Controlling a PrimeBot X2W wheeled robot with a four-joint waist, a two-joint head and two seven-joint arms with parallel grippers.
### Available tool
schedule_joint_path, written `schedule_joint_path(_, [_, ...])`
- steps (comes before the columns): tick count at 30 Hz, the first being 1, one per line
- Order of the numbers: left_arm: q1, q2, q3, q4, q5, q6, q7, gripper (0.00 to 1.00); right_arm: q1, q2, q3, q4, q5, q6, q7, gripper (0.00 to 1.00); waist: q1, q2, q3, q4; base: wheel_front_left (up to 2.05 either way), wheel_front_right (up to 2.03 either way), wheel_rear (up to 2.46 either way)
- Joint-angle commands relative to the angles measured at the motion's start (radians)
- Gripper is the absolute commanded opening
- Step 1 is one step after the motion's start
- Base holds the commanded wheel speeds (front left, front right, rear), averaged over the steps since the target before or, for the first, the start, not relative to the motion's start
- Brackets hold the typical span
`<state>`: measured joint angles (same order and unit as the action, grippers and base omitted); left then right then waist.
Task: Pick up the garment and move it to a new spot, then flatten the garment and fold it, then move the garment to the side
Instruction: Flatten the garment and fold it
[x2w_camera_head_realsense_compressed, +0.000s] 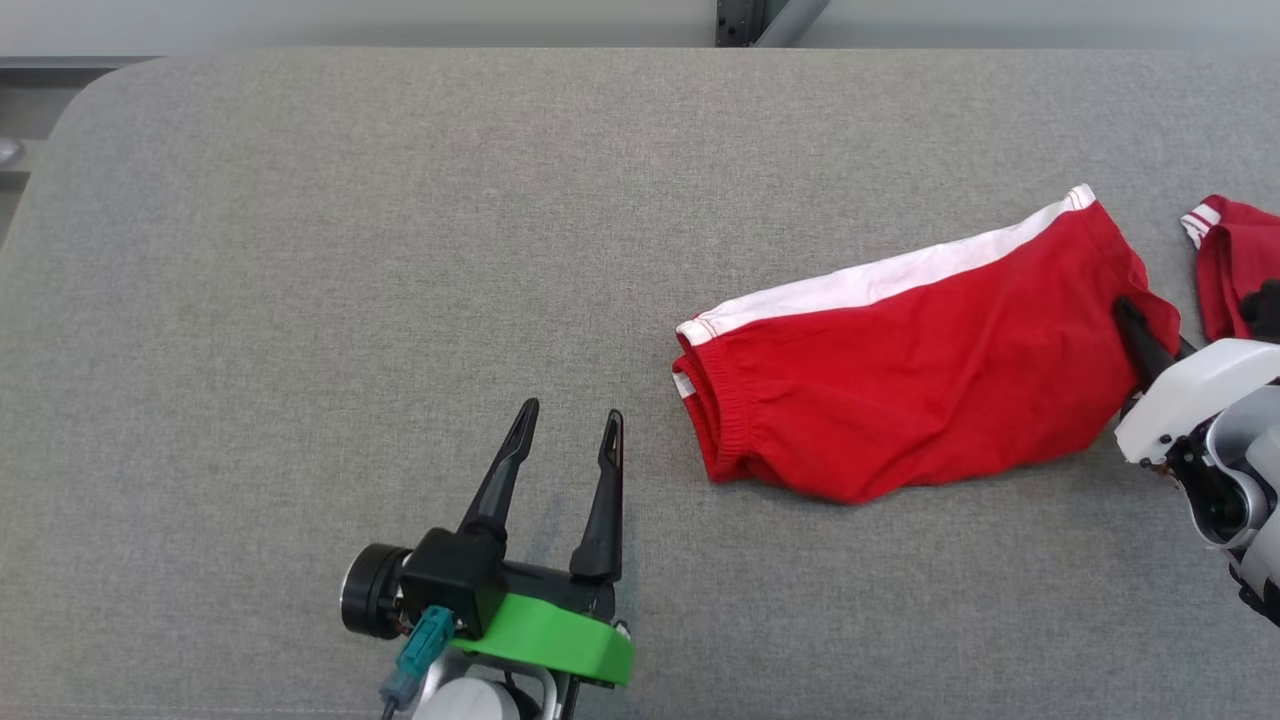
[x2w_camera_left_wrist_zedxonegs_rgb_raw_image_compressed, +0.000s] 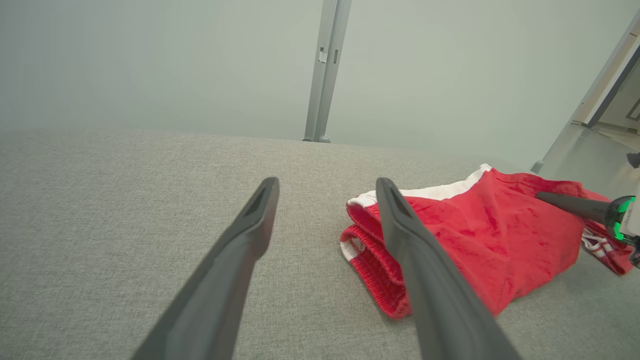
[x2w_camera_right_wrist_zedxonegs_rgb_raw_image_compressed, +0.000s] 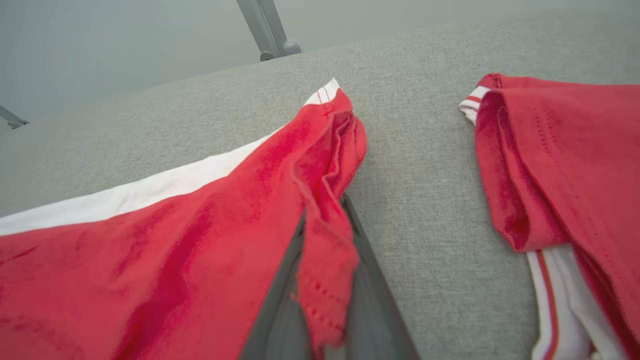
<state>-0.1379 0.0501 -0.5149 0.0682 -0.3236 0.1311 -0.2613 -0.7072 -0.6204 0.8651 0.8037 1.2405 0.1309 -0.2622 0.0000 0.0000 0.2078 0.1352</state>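
The garment (x2w_camera_head_realsense_compressed: 920, 380) is a red piece with a white band along its far edge, lying mostly flat right of centre on the grey table (x2w_camera_head_realsense_compressed: 300, 250). My right gripper (x2w_camera_head_realsense_compressed: 1130, 315) is shut on the garment's right edge; in the right wrist view a fold of red cloth (x2w_camera_right_wrist_zedxonegs_rgb_raw_image_compressed: 325, 260) sits pinched between its fingers (x2w_camera_right_wrist_zedxonegs_rgb_raw_image_compressed: 370, 270). My left gripper (x2w_camera_head_realsense_compressed: 571, 410) stands open with nothing in it over bare table, a short way left of the garment's ribbed hem (x2w_camera_head_realsense_compressed: 715, 420). In the left wrist view the garment (x2w_camera_left_wrist_zedxonegs_rgb_raw_image_compressed: 480, 240) lies just right of the open left gripper (x2w_camera_left_wrist_zedxonegs_rgb_raw_image_compressed: 326, 184).
A second red garment (x2w_camera_head_realsense_compressed: 1235, 260) with white stripes lies at the far right, close to my right gripper, and also appears in the right wrist view (x2w_camera_right_wrist_zedxonegs_rgb_raw_image_compressed: 560, 160). A metal post (x2w_camera_head_realsense_compressed: 740, 20) stands behind the table's far edge. The table's left corner (x2w_camera_head_realsense_compressed: 90, 90) is rounded.
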Motion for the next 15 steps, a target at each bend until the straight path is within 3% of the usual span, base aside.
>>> schedule_joint_path(1, [0.014, 0.001, 0.001, 0.002, -0.007, -0.001, -0.003, 1.0, 0.012, 0.001, -0.011, -0.022, -0.024, -0.001, -0.004, 0.0, 0.0, 0.0, -0.01, 0.004, 0.0, 0.0, 0.0])
schedule_joint_path(8, [0.026, 0.001, 0.003, 0.004, -0.023, 0.004, -0.003, 1.0, 0.017, 0.012, -0.034, -0.151, -0.136, -0.001, -0.004, 0.0, 0.0, 0.0, -0.033, 0.013, 0.0, 0.0, 0.0])
schedule_joint_path(15, [0.034, 0.001, -0.002, 0.006, -0.03, 0.004, -0.003, 1.0, 0.024, 0.051, 0.009, -0.29, -0.22, -0.001, 0.005, 0.0, 0.0, 0.0, -0.049, 0.029, 0.0, 0.0, 0.0])
